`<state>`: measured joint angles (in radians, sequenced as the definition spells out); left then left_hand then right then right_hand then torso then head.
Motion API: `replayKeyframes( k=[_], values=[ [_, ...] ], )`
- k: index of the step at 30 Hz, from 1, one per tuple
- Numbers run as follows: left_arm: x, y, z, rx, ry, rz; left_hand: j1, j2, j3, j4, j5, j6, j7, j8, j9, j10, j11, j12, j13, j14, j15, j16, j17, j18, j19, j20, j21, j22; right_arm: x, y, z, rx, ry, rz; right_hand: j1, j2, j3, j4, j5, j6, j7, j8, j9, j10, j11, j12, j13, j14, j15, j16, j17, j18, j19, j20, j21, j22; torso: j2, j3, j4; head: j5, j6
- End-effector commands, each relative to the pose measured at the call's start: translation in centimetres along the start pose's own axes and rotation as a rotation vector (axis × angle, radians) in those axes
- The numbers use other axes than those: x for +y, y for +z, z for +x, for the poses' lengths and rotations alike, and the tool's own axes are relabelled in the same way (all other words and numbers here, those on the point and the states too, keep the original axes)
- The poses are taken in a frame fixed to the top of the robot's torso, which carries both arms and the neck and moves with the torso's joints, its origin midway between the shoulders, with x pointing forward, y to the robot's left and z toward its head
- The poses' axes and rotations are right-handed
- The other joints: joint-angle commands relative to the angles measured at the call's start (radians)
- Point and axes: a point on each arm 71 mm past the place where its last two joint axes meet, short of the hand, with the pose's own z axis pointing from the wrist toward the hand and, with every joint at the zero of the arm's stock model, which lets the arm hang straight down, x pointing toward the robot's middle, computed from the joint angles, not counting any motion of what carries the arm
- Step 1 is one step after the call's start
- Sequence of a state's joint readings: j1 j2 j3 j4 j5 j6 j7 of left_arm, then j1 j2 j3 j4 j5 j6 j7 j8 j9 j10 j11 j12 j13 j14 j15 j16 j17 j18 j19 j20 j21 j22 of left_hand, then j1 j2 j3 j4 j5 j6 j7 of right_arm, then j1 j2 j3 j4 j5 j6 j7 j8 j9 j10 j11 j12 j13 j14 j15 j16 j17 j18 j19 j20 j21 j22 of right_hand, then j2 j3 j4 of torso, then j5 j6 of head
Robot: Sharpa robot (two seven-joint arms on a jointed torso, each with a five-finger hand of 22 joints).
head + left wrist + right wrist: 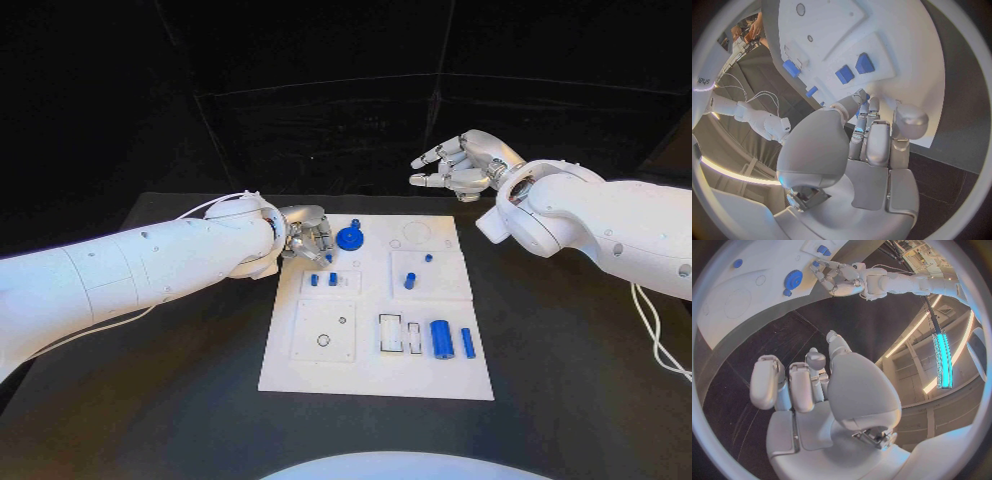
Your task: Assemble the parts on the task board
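Several parts look seated on the task board [378, 375] mid-bench: blue gear [353, 240] at the far end, small pegs [333, 279] in the blocks, while two blue cylinders [443, 340] lie loose near the front, so I judge it partway. My left hand [304, 240] hovers at a small blue peg beside the gear, fingers curled; whether it grips anything I cannot tell. My right hand [464, 163] hangs beyond the board, loosely spread, holding nothing.

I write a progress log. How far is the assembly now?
Early stage. A blue gear already sits on the task board. The left hand is beside it; the right hand is raised, holding nothing. A blue cylinder still lies loose.
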<state>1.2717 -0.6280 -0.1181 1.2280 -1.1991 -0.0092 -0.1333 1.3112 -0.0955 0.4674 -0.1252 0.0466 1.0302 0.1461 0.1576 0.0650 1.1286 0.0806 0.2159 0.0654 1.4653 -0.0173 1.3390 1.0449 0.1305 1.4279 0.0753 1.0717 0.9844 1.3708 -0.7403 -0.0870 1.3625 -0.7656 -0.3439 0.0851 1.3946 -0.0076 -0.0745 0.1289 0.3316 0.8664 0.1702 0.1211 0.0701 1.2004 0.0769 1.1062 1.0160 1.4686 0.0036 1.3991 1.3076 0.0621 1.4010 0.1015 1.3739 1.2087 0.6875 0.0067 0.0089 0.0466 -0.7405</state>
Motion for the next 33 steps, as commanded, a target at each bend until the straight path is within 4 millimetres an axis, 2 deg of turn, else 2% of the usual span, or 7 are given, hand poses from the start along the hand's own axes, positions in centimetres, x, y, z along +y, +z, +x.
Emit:
replayKeyframes(
  k=[1,18,21,23,27,31,33],
  values=[
    [0.0,0.0,0.0,0.011,-0.001,-0.011,-0.005,-0.008,-0.008,0.001,0.003,-0.009,0.0,-0.008,-0.001,-0.01,0.0,-0.005,-0.001,0.012,0.008,-0.004,-0.003,-0.016,-0.002,0.007,0.002,0.0,0.2,0.0,0.0,0.0,0.002,-0.01,0.0,0.013,-0.002,0.001,0.003,0.0,-0.003,0.003,0.001,-0.005,-0.001,-0.001,-0.001,0.052,-0.008,-0.006,0.052,0.014,0.0,-0.001,-0.004,-0.001,0.0,0.0002,-0.0002,-0.001,0.0],
    [0.8,-0.4,-0.3,-0.024,-0.008,-0.02,-0.016,-0.025,-0.024,0.006,0.003,-0.047,0.008,-0.039,-0.002,-0.051,0.011,-0.033,-0.001,0.009,0.017,-0.005,-0.016,-0.012,-0.008,0.017,-0.008,-0.007,-0.2,0.0,-0.3,0.001,-0.006,0.007,0.001,0.012,-0.004,0.001,0.003,-0.001,-0.003,0.004,0.001,-0.021,-0.001,-0.018,-0.021,0.051,-0.008,-0.011,0.047,0.016,-0.005,-0.001,-0.011,-0.012,-0.001,-0.0006,-0.0006,-0.001,0.003],
    [1.3,-0.8,-0.5,-0.039,-0.012,-0.026,-0.015,-0.026,-0.025,0.006,0.003,-0.056,0.009,-0.045,-0.001,-0.06,0.013,-0.038,-0.001,0.009,0.018,-0.006,-0.02,-0.011,-0.01,0.019,-0.012,-0.012,-0.5,-0.1,-0.5,0.014,-0.032,0.018,0.021,0.016,0.003,-0.006,0.002,0.009,-0.005,0.012,0.002,-0.171,-0.003,-0.209,-0.225,0.039,-0.011,-0.047,0.011,0.025,-0.028,-0.003,-0.042,-0.06,-0.001,-0.0011,0.0001,-0.003,0.005],
    [1.9,-1.2,-0.8,-0.059,-0.028,-0.029,-0.014,-0.026,-0.026,0.006,0.003,-0.059,0.01,-0.047,-0.001,-0.066,0.014,-0.041,-0.001,0.008,0.019,-0.008,-0.024,-0.011,-0.011,0.02,-0.015,-0.015,-0.8,-0.2,-0.6,0.028,-0.066,0.027,0.055,0.02,0.02,-0.021,-0.009,0.03,-0.01,0.022,0.003,-0.205,-0.008,-0.289,-0.295,0.026,-0.015,-0.093,-0.034,0.033,-0.046,-0.007,-0.068,-0.098,-0.001,-0.0014,0.0001,-0.003,0.006],
    [2.9,-2.2,-1.5,-0.129,-0.105,-0.011,-0.008,-0.014,-0.019,0.007,0.004,-0.053,0.014,-0.046,0.001,-0.061,0.016,-0.038,0.001,0.009,0.02,-0.006,-0.022,-0.009,-0.013,0.022,-0.022,-0.022,-1.3,-0.7,-0.9,0.047,-0.154,0.039,0.105,0.029,0.065,-0.041,-0.038,0.077,-0.015,0.039,0.006,-0.224,-0.012,-0.398,-0.387,0.014,-0.02,-0.148,-0.086,0.038,-0.057,-0.012,-0.091,-0.13,-0.002,-0.0017,0.0011,-0.007,0.008],
    [3.9,-3.5,-2.6,-0.248,-0.284,0.052,-0.014,-0.003,-0.014,0.017,0.005,-0.015,0.019,-0.027,0.008,-0.023,0.013,-0.019,0.007,0.009,0.019,-0.005,-0.026,-0.005,-0.014,0.022,-0.032,-0.033,-1.8,-1.7,-1.1,0.072,-0.259,0.049,0.136,0.02,0.118,-0.057,-0.05,0.112,-0.022,0.051,0.004,-0.208,-0.016,-0.496,-0.48,0.016,-0.025,-0.18,-0.116,0.038,-0.052,-0.018,-0.096,-0.132,-0.001,-0.002,-0.0019,-0.01,0.014],
    [4.2,-3.9,-3.0,-0.296,-0.391,0.088,-0.014,0.005,-0.008,0.021,0.005,0.0,0.022,-0.02,0.009,-0.022,0.015,-0.019,0.006,0.007,0.02,-0.007,-0.031,0.0,-0.023,0.023,-0.058,-0.062,-2.0,-2.1,-1.1,0.083,-0.309,0.049,0.146,0.014,0.139,-0.066,-0.055,0.12,-0.021,0.052,0.002,-0.206,-0.016,-0.533,-0.512,0.018,-0.025,-0.185,-0.12,0.037,-0.049,-0.018,-0.096,-0.131,-0.002,-0.0018,-0.0038,-0.019,0.019]
  ],
)
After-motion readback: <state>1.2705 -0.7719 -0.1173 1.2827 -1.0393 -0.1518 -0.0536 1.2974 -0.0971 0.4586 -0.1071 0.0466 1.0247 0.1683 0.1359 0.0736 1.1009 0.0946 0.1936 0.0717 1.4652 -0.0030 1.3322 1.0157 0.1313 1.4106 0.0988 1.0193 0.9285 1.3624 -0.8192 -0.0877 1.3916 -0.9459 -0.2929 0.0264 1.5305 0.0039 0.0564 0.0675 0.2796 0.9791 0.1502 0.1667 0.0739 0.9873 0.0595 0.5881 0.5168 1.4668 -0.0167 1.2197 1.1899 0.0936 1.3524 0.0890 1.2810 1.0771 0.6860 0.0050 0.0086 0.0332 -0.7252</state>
